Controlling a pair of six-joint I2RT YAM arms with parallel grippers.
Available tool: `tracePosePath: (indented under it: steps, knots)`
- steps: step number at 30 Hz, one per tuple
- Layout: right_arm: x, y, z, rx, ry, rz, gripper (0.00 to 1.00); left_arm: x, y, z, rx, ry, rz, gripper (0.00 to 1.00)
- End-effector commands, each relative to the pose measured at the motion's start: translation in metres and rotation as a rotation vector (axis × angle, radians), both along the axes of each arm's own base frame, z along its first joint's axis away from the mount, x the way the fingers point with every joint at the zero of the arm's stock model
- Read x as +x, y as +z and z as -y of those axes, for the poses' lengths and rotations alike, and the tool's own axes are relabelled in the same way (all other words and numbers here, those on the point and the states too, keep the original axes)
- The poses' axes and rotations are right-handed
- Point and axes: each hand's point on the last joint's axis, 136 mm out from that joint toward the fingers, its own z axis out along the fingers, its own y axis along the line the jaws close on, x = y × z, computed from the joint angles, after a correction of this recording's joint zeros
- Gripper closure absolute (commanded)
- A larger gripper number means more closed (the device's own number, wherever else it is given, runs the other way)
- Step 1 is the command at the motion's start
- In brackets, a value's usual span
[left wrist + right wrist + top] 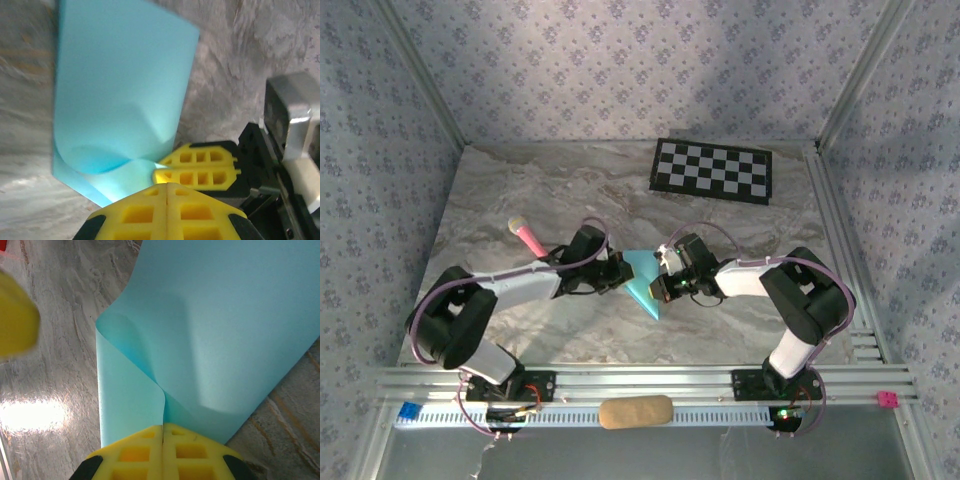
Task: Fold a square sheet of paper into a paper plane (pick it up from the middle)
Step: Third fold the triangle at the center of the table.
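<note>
The square sheet of paper (642,276) is light blue and lies folded over on the marble table between my two grippers. In the right wrist view the paper (225,330) curls into a loose fold that runs straight into the seam of my right gripper (163,426), which is shut on it. In the left wrist view my left gripper (167,185) is shut at the paper's (120,85) near edge, with no paper showing between its pads. The right gripper's yellow fingers (200,167) pinch the fold just beyond it. From above, the left gripper (620,272) and right gripper (667,285) nearly meet.
A black-and-white checkerboard mat (712,168) lies at the back right. A pink marker pen (528,236) rests behind the left arm. A tan oval pad (635,411) sits on the front rail, with a blue block (410,411) and a pink block (887,399) at its ends.
</note>
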Motion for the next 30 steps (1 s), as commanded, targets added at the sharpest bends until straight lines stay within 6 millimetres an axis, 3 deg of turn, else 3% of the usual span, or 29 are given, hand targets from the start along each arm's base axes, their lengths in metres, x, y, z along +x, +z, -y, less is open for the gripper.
tracePosePath:
  steps: [1,5,13,30]
  knots:
    - [0.002,-0.007,0.001,-0.034,-0.011,-0.010,1.00,-0.005,0.013,0.027,-0.129,-0.020,0.008,1.00]
    - [0.001,-0.007,0.001,-0.036,-0.008,-0.009,1.00,-0.010,0.002,0.031,-0.153,-0.007,-0.009,1.00]
    - [0.001,-0.009,0.002,-0.044,-0.004,-0.012,1.00,-0.018,-0.021,0.020,-0.094,0.016,-0.050,1.00]
    - [-0.001,-0.011,0.004,-0.052,-0.009,-0.013,1.00,-0.017,-0.033,0.019,-0.052,-0.004,-0.049,1.00]
